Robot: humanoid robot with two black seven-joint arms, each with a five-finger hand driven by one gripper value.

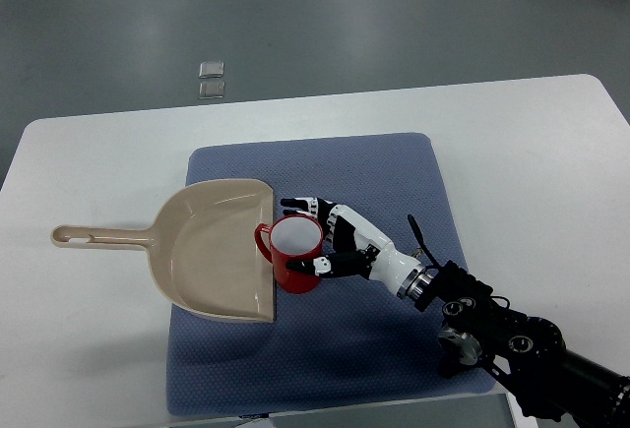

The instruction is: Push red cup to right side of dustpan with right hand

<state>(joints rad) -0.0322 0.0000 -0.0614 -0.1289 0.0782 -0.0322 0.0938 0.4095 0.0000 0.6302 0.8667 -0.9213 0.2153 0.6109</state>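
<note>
Underneath, blue mat (394,167) covers white table (532,152) on grey floor (325,15)

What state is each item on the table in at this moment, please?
red cup: upright, looks empty, at the dustpan's right edge, handle toward the pan.
dustpan: lying flat, empty, handle pointing left, partly on the mat.
blue mat: spread flat on the white table.
right hand: fingers open astride the cup, above and below it in the picture.
</note>
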